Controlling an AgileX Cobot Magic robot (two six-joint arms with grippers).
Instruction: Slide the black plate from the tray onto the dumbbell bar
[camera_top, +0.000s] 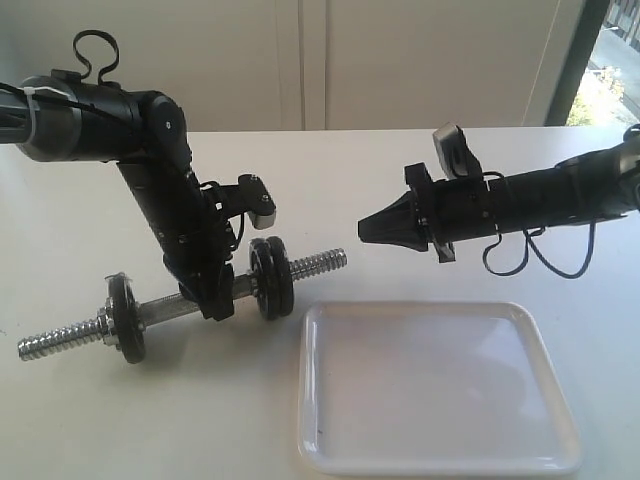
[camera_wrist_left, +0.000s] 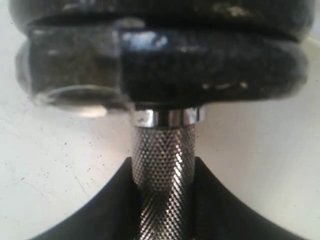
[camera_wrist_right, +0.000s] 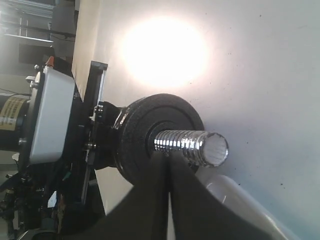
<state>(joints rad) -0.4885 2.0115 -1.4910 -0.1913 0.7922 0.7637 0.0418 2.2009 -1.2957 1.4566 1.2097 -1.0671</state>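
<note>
Plate transfer, closing step. Reading from the left, a single black disc (camera_top: 126, 318) sits near the threaded left end of the dumbbell bar (camera_top: 165, 310), which lies across the bench (camera_top: 330, 170). Your left hand (camera_top: 217, 303) is clamped around the knurled middle of the bar, one finger on each side, steadying it. Just beside that hand, toward the right end, two black discs stand pressed together on the bar. The outer one is judged to be the black plate (camera_top: 281, 284), though you cannot tell the pair apart with certainty. It is a round, dull cast disc with a raised rim and hub ring. It stands upright, with the bare spiral thread projecting through its centre hole. Your right hand (camera_top: 363, 230) hovers off the tip of that thread, apart from it, with its jaws closed together on nothing. Nearer the camera, the tray (camera_top: 430, 390) lies glossy and white with no plate in it. Judged from this, the slide itself looks done. Your next move calls for little. Check that the plate sits flush against its neighbour and nudge it inward with the closed right hand if a gap shows. Then release the bar without rolling it.
</note>
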